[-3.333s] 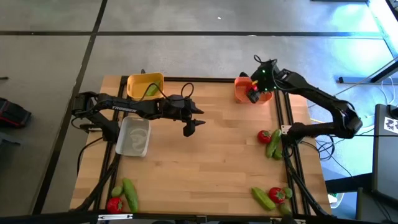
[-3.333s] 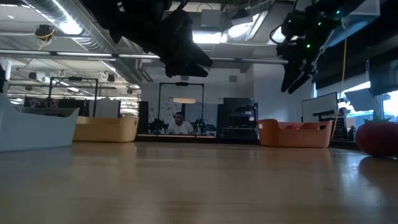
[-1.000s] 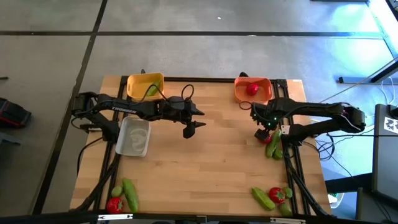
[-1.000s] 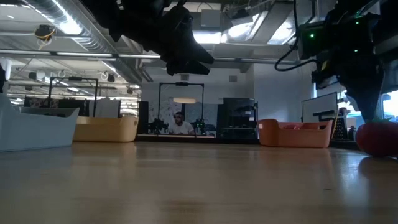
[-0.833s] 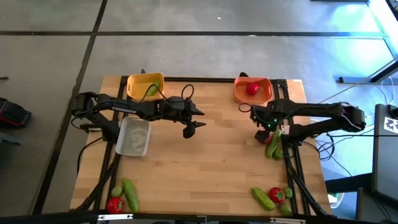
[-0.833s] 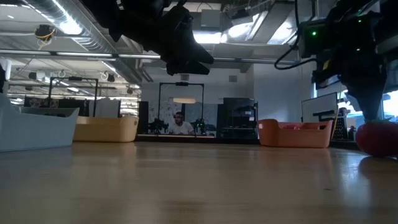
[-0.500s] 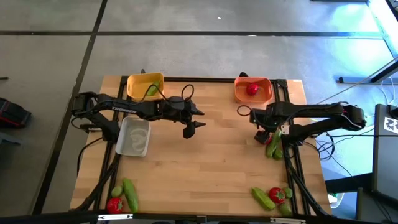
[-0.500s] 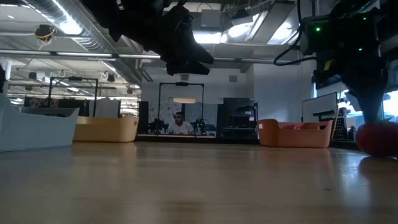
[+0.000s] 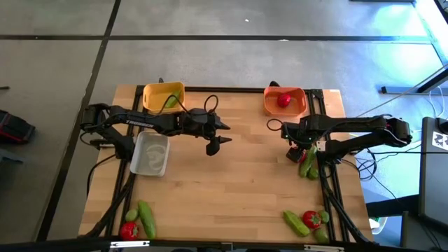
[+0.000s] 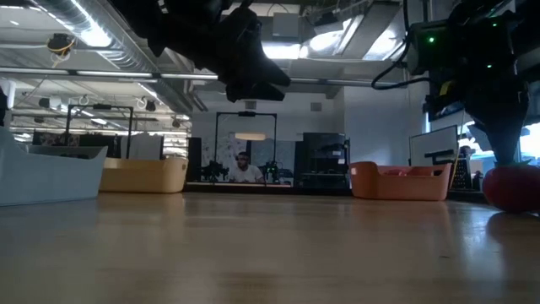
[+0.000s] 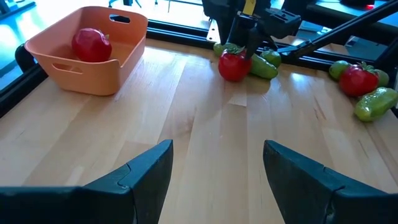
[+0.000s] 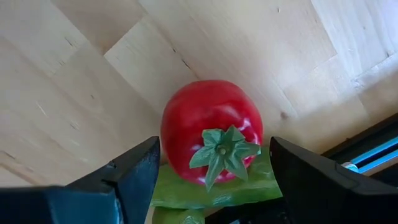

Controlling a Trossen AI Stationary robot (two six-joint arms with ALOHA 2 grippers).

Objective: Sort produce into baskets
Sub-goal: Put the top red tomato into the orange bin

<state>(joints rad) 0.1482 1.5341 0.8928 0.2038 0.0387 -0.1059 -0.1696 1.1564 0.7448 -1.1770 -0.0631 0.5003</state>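
Table (image 9: pixel 231 189) of pale jointed wood planks, seen from above. Yellow bin (image 9: pixel 163 96) at the far left, rounded corners, holds one green piece. Orange bin (image 9: pixel 285 101) at the far right holds one glossy red tomato (image 9: pixel 283 100). Whitish translucent tray (image 9: pixel 150 153) lies at the left side under the left arm. Left gripper (image 9: pixel 215 141) hangs over the table's middle, fingers apart, holding nothing. Right gripper (image 9: pixel 295 149) sits over a red tomato (image 9: pixel 297 155) by the right edge, beside an elongated green cucumber (image 9: pixel 307 162). Near left corner: red tomato (image 9: pixel 128 230) and two green pieces. Near right corner: tomato (image 9: pixel 311 220) among green pieces.

Low view: smooth wood surface runs back to the orange bin (image 10: pixel 400 181), yellow bin (image 10: pixel 143 175) and pale tray (image 10: pixel 46 173). Round red tomato (image 10: pixel 513 187) rests at the right edge under the dark right arm.

Left wrist view: two dark matte fingers (image 11: pixel 143 177) stand spread with bare wood between them. Orange bin (image 11: pixel 90 53) has cut-out handles and a tomato (image 11: pixel 91 45) inside. Right gripper (image 11: pixel 241 45) stands over the far tomato (image 11: pixel 234 65).

Right wrist view: right fingers (image 12: pixel 127 174) stand open on either side of the tomato (image 12: pixel 211 137), not touching it; the tomato is shiny, topped by a green star-shaped calyx, and lies against a green cucumber (image 12: pixel 214 190).
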